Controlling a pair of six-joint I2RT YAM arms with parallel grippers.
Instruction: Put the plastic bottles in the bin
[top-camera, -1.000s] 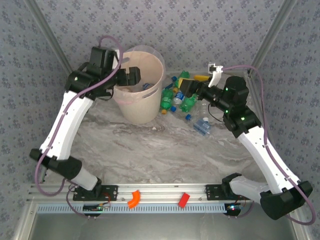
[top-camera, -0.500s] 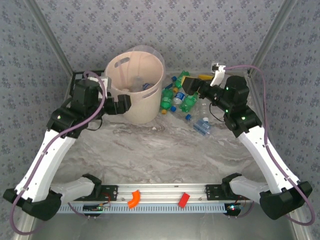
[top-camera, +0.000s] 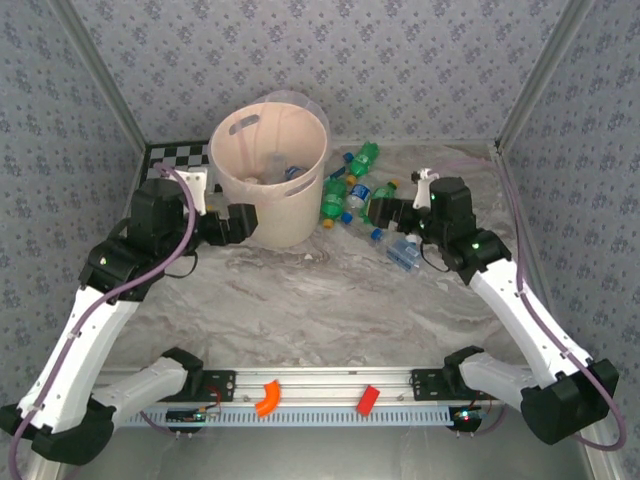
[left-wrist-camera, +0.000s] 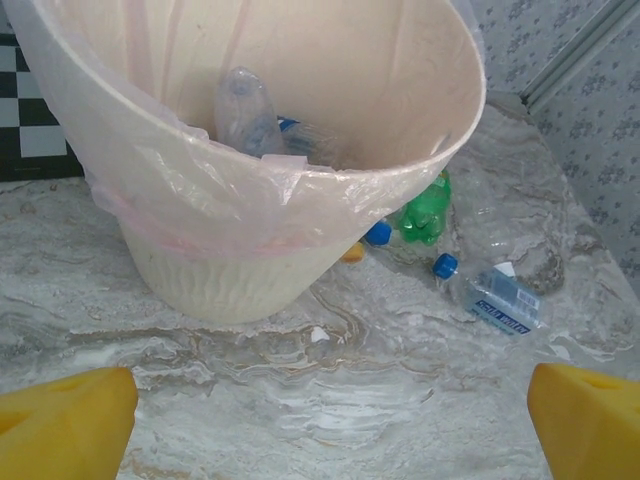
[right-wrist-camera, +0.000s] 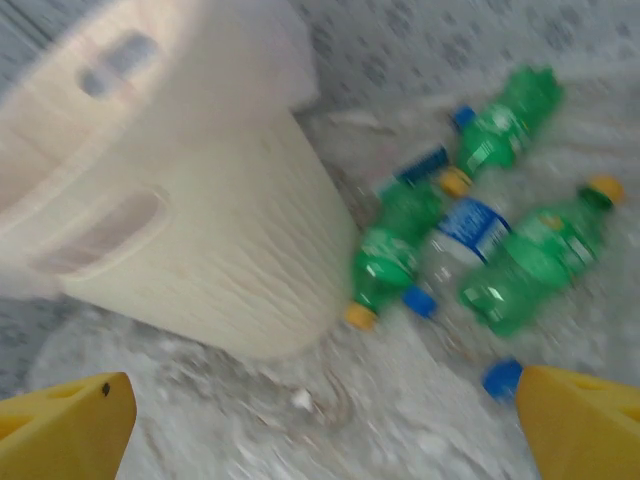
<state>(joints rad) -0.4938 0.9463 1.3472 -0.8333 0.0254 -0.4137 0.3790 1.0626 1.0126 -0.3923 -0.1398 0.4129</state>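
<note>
Top external view is showing the bin (top-camera: 285, 215) standing upright at about 11 o'clock from the middle of the marbled table (top-camera: 320, 310). The plastic bottles (top-camera: 350, 190) are lying in a cluster at the bin's 3 o'clock, and the nearest green bottle (top-camera: 334, 198) is resting just beside the bin's wall. One clear bottle (top-camera: 404, 250) is lying apart, at the cluster's 5 o'clock. A few more bottles are sitting on the bin's bottom.

The left gripper (top-camera: 248, 222) is hovering at the bin's 8 o'clock, just beside the wall, with its jaws spread wide and nothing between them. The right gripper (top-camera: 380, 211) is hanging at the cluster's 4 o'clock, likewise gaping and empty. An orange block (top-camera: 266, 397) and a red block (top-camera: 368, 400) are lying on the rail at the table's 6 o'clock.

Left wrist view is looking into the bin at 12 o'clock. A thin liner (left-wrist-camera: 200, 190) is draping over the rim, and a crumpled clear bottle is lying inside. A green bottle is peeking out at the bin's 4 o'clock, with the blue-labelled clear bottle farther out the same way. Yellow fingertips (left-wrist-camera: 60, 425) are sitting in both lower corners with bare table between.

Right wrist view is coming through blurred. The bin is filling the 10 o'clock side, and three green bottles with a clear one among them are lying at 2 o'clock.
</note>
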